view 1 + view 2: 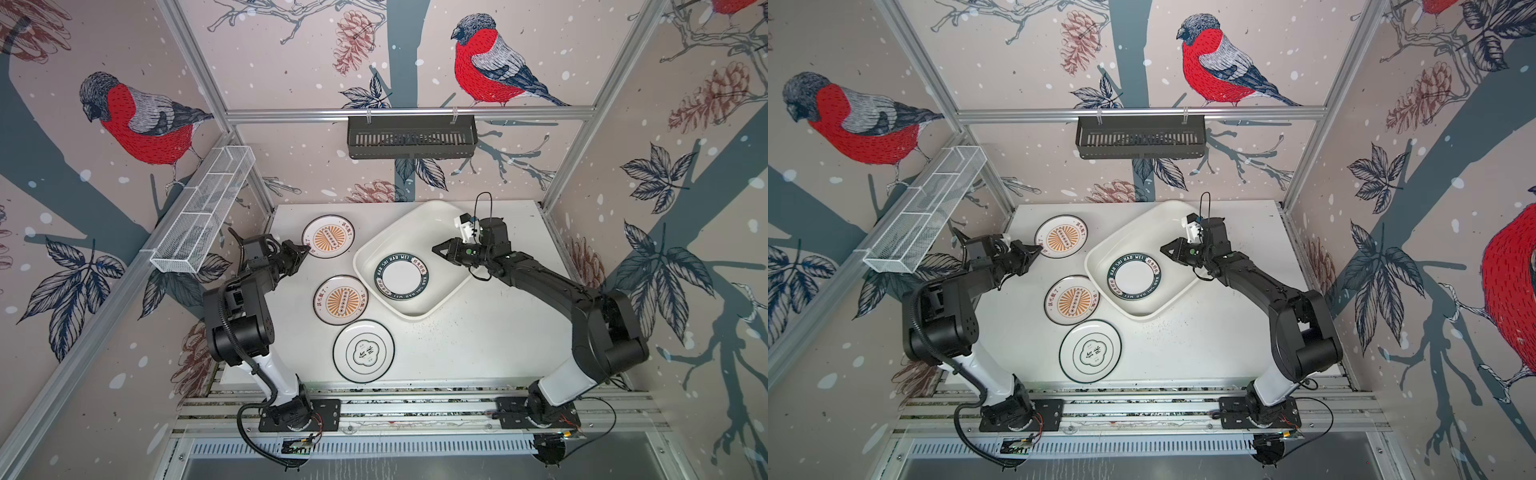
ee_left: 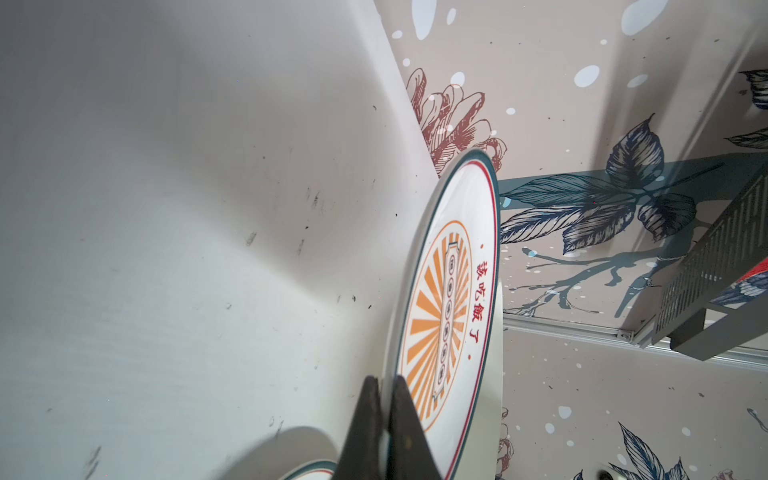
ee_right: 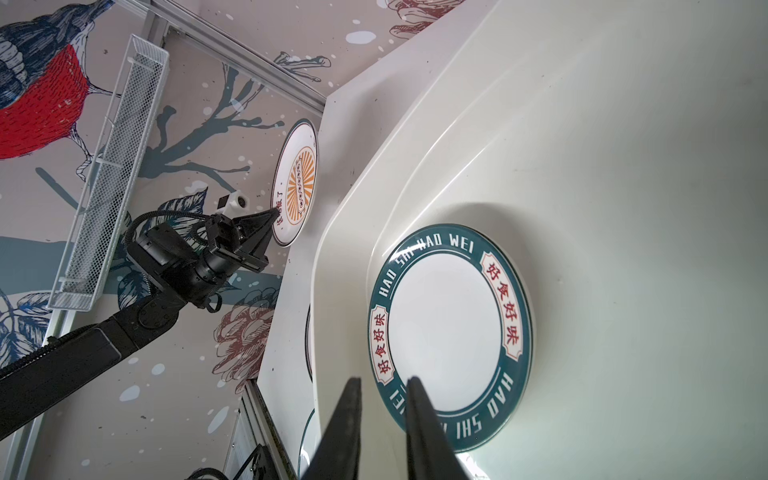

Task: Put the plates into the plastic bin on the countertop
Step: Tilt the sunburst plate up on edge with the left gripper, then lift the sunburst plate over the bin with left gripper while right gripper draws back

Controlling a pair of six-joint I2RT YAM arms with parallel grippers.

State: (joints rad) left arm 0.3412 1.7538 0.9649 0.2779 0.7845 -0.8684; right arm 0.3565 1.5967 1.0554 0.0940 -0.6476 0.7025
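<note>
Left gripper (image 1: 306, 249) pinches the rim of a sunburst plate (image 1: 328, 237) near the surface's (image 1: 478, 340) far left corner. Lift it level, clear the plastic bin's (image 1: 415, 220) rim, and set it beside the green-lettered plate (image 1: 401, 276) inside. Right gripper (image 1: 437, 249) hovers over the bin, narrowly parted, empty.

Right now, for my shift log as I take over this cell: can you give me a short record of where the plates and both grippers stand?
in plastic bin: one, the green-lettered plate, lying flat
loose on countertop: middle sunburst plate, emblem plate
left gripper: shut on the rim of the far sunburst plate
right gripper: open, empty, over the bin
left to place: three plates in view
</note>
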